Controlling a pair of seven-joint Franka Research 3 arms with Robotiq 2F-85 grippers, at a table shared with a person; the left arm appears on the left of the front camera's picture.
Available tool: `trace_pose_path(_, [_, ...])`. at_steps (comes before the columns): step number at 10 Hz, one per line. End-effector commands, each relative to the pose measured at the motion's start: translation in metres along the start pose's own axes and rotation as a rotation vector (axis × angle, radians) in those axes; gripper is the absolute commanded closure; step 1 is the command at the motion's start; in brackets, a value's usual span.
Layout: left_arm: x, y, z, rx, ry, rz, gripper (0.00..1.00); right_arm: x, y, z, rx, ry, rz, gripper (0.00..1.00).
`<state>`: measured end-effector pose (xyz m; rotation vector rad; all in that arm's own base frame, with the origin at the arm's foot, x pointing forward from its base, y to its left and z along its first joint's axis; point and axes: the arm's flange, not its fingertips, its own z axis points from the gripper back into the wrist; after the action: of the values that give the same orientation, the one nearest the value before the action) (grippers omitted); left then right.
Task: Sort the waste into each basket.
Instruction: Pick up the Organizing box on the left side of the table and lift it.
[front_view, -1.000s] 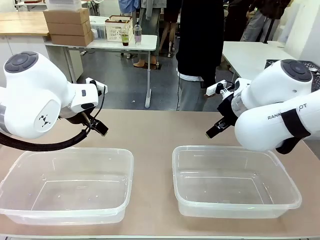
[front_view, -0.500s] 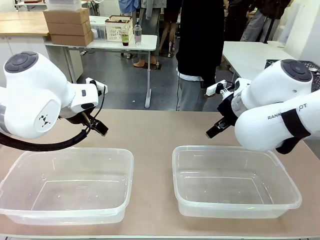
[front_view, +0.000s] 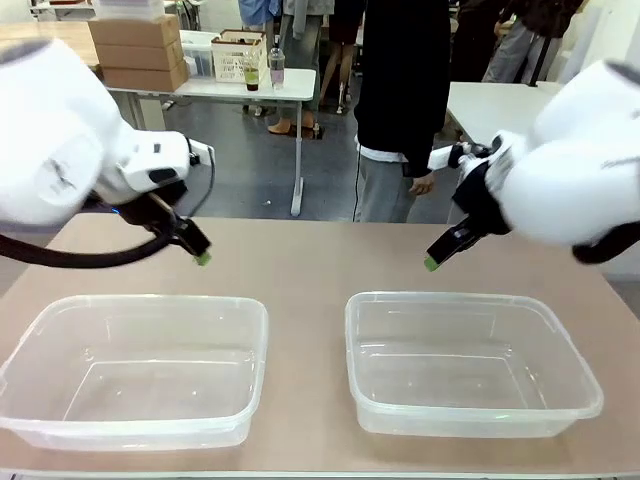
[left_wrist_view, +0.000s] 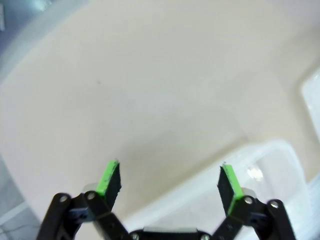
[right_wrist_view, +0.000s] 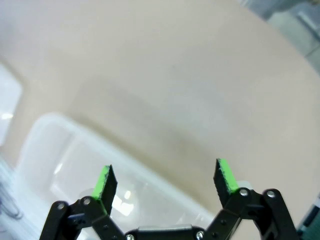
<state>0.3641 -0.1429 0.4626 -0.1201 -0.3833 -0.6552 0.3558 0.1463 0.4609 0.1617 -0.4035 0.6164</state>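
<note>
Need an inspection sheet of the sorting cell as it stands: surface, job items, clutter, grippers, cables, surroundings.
Surface: tan table, bare between and beyond the tubs.
Job's things: left tub and right tub, clear, side by side and apart, nothing in either; cans or bottles on this table: nothing seen.
Clutter: nothing seen.
Grippers: left gripper open, holding nothing, above the table near the left tub's far rim; right gripper open, holding nothing, near the right tub's far rim.
Cables: black cable runs back from the left gripper in a loop.
Surroundings: person standing at the far side; cardboard boxes and a crate on another table behind.
</note>
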Motion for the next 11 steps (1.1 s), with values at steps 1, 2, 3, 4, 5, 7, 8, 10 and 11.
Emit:
trace_pose_path(1, [-0.025, 0.005, 0.09, -0.018, -0.006, -0.053, 0.0, -0.048, 0.0, 0.11, 0.018, -0.106, -0.025, 0.0])
trace_pose_path(2, [-0.047, 0.005, 0.112, -0.084, -0.041, -0.08, 0.0, -0.081, 0.007, 0.139, 0.1, -0.144, -0.021, 0.0])
trace_pose_path(3, [-0.073, 0.002, 0.116, -0.143, -0.06, -0.069, 0.0, -0.12, 0.012, 0.151, 0.102, -0.174, -0.074, 0.0])
trace_pose_path(4, [-0.086, 0.002, 0.094, -0.024, -0.019, -0.049, 0.0, -0.136, 0.014, 0.139, -0.205, -0.128, -0.172, 0.0])
trace_pose_path(5, [-0.052, -0.003, 0.126, -0.069, -0.034, -0.059, 0.0, -0.058, 0.007, 0.159, 0.066, -0.134, -0.034, 0.0])
trace_pose_path(7, [-0.076, -0.003, 0.127, -0.064, -0.035, -0.051, 0.0, -0.09, -0.008, 0.177, 0.319, -0.22, -0.14, 0.0])
trace_pose_path(8, [-0.092, 0.017, 0.142, -0.303, -0.178, -0.016, 0.0, -0.111, -0.03, 0.18, 0.55, -0.311, -0.288, 0.0])
trace_pose_path(10, [-0.138, 0.072, 0.159, -0.619, -0.416, 0.213, 0.0, -0.157, -0.078, 0.174, 0.846, -0.376, -0.839, 0.0])
trace_pose_path(11, [-0.162, 0.09, 0.158, -0.72, -0.497, 0.327, 0.0, -0.178, -0.103, 0.164, 0.924, -0.314, -1.048, 0.0])
